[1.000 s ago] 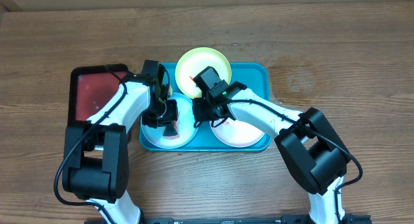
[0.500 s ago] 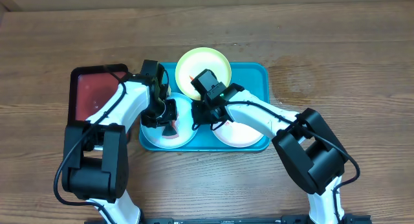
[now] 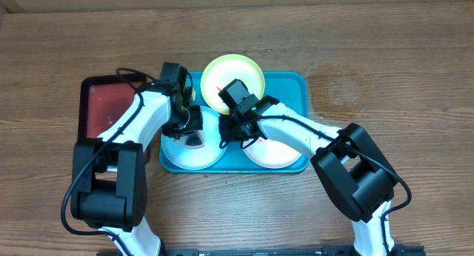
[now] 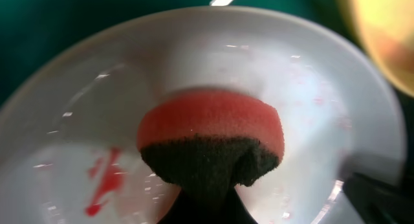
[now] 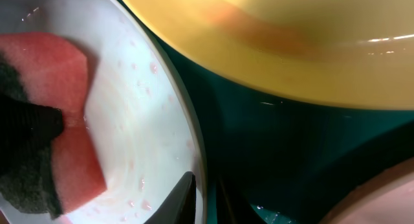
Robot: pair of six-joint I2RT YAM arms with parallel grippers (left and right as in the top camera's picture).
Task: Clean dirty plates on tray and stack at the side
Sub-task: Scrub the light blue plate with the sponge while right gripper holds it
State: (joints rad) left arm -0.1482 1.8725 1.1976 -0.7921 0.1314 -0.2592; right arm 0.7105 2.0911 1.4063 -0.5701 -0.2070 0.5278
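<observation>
Overhead: your left hand [image 3: 194, 134] has drawn the sponge [image 3: 195, 140] across the pale blue plate [image 3: 178, 156], off the near part where it sat a second ago and toward the far rim.
Left hand: closed on the sponge, with the red face pressed to the plate and the dark scouring side pinched.
Right hand: your right hand [image 3: 228, 130] has barely moved. It looks clamped on this plate's rim, steadying it just beside the sponge.
Red smear: in the left wrist view a red smear [image 4: 103, 182] sits on the plate to one side of the sponge and is not under it.
Other plates: the lime-green plate [image 3: 244, 75] lies just past your right hand and the white plate [image 3: 278, 154] is on its outer side. Both are on the tray [image 3: 296, 86].
Meaning: you are probably mid-wipe on the first plate, and that streak needs another pass. Nothing is stacked on the desk [image 3: 385, 64] yet.
</observation>
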